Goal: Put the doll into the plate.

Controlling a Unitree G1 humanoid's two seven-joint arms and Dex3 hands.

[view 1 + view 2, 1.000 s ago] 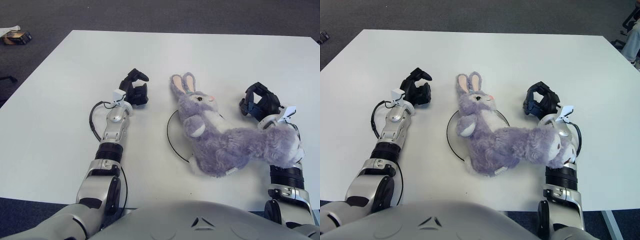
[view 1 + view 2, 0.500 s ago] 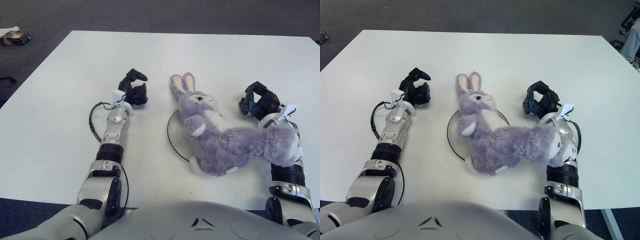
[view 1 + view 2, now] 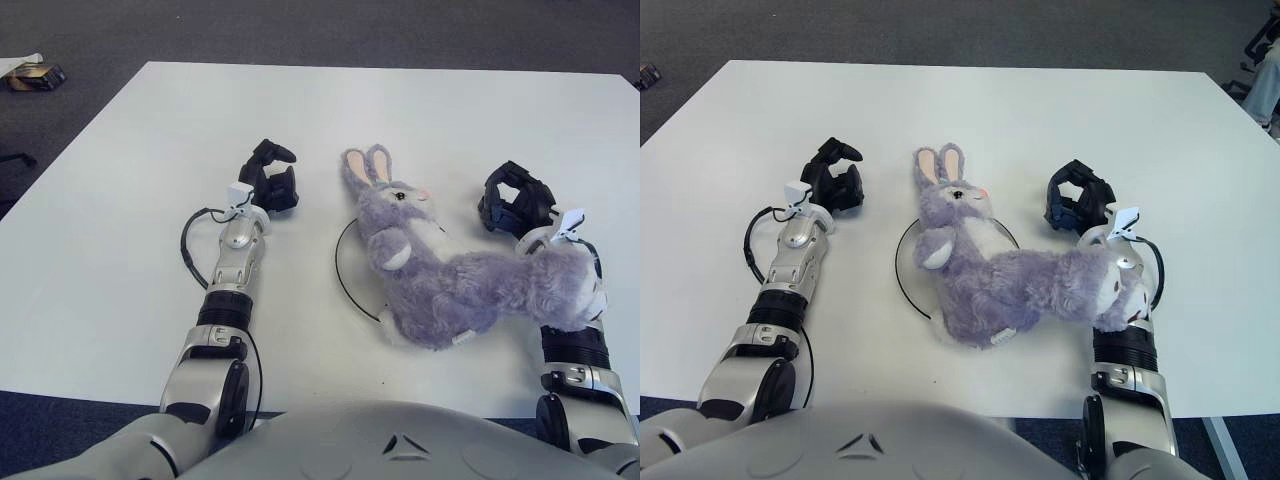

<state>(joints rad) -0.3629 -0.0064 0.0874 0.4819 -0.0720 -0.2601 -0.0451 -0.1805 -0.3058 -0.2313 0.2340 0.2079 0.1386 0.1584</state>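
A grey-purple plush rabbit doll (image 3: 440, 280) lies on its side across a white plate whose thin dark rim (image 3: 338, 270) shows on the left and at the upper right. Its head and pink-lined ears point away from me. Its hind end drapes over my right forearm. My right hand (image 3: 512, 205) shows just right of the rabbit's head, fingers curled, holding nothing. My left hand (image 3: 268, 180) shows to the left of the doll and plate, a short gap away, with its fingers curled on nothing.
The white table (image 3: 150, 120) stretches wide on all sides, its front edge close to my body. A black cable (image 3: 190, 235) loops beside my left wrist. A small box (image 3: 35, 73) lies on the dark floor at far left.
My left arm has stayed about where it was. My right hand has turned a little in place. The doll stays draped over the plate and my right forearm.
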